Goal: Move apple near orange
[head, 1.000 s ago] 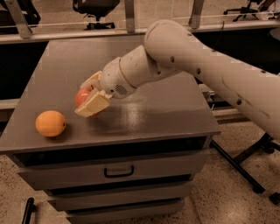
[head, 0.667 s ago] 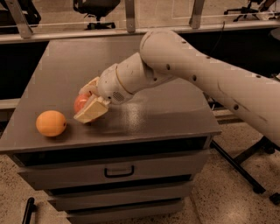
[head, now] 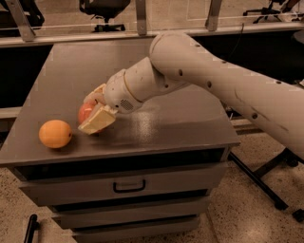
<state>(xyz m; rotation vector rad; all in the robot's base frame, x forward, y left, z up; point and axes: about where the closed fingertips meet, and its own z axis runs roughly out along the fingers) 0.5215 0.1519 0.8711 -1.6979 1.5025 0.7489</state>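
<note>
The orange (head: 55, 134) lies on the grey cabinet top (head: 185, 118) near its front left corner. My gripper (head: 93, 112) is just to the orange's right, low over the top, with its cream fingers (head: 97, 120) opening around the red apple (head: 86, 112). Only the apple's left side shows between the fingers. A small gap separates the apple from the orange. My white arm (head: 209, 80) reaches in from the right.
The cabinet has drawers with a dark handle (head: 128, 186) below the front edge. A rail with posts (head: 141, 18) runs behind the cabinet. An office chair (head: 102, 9) stands at the back. Chair legs (head: 270, 190) are on the floor at the right.
My gripper has started to open around the apple. The orange has not moved.
</note>
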